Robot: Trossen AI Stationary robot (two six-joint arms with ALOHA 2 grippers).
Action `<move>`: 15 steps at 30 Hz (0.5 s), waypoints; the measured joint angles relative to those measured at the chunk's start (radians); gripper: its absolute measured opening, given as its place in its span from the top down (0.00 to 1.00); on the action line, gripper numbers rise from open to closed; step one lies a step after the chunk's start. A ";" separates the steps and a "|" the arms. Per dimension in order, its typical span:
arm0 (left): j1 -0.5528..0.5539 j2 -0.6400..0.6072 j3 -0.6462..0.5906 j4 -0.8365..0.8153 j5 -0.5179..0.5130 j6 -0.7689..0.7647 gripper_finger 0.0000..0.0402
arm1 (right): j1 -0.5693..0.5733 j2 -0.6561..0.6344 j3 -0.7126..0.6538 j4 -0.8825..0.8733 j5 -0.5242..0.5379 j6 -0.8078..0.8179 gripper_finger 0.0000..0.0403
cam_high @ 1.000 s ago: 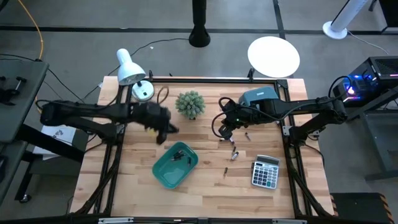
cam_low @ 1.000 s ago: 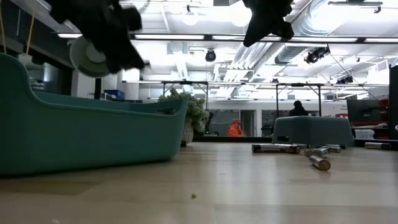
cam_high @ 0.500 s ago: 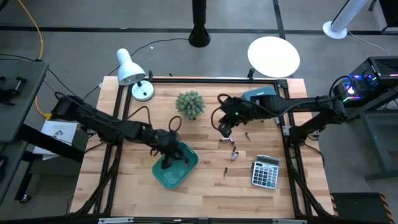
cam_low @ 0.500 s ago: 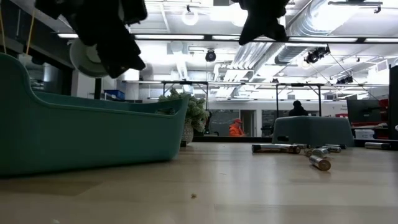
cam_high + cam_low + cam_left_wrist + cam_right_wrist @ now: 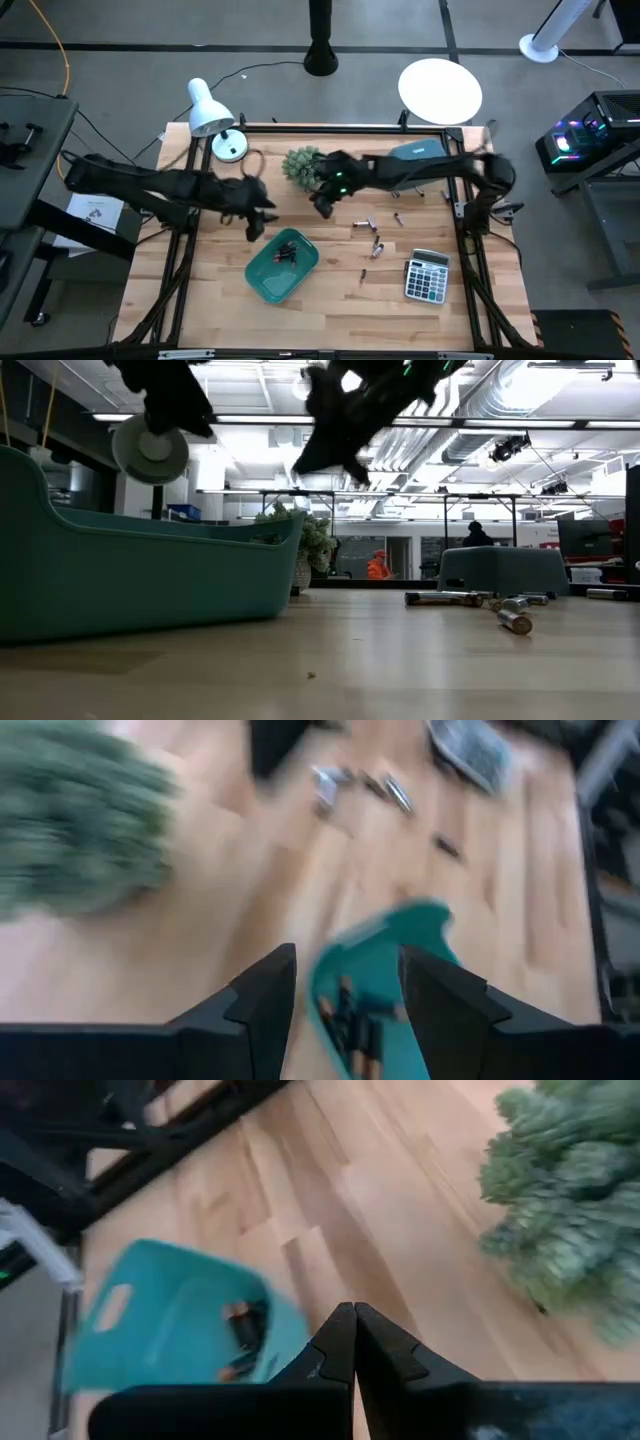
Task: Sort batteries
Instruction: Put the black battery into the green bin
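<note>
Teal tray (image 5: 270, 277) with several dark batteries (image 5: 285, 252), left gripper (image 5: 340, 982) spread empty, right gripper (image 5: 352, 1342) pinched closed.

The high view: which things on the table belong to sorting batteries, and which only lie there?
For the job:
- loose batteries
- batteries in the teal tray
- teal tray
- left gripper, open
- right gripper, shut

Only lying there:
- calculator
- plant
- lamp

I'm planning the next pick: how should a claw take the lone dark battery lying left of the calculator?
Grip that battery across its middle, coming straight down from above: it lies flat on the table, apart from the others, slim sides exposed.
</note>
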 joint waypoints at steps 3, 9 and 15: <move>0.000 -0.077 0.000 -0.015 -0.106 -0.056 0.58 | -0.022 0.106 0.000 0.113 0.016 0.005 1.00; 0.000 -0.147 0.000 -0.003 -0.223 -0.119 0.58 | -0.079 0.240 0.000 0.181 0.153 0.053 1.00; -0.001 -0.126 0.000 -0.007 -0.250 -0.134 0.58 | -0.143 0.262 0.000 0.208 0.254 0.048 1.00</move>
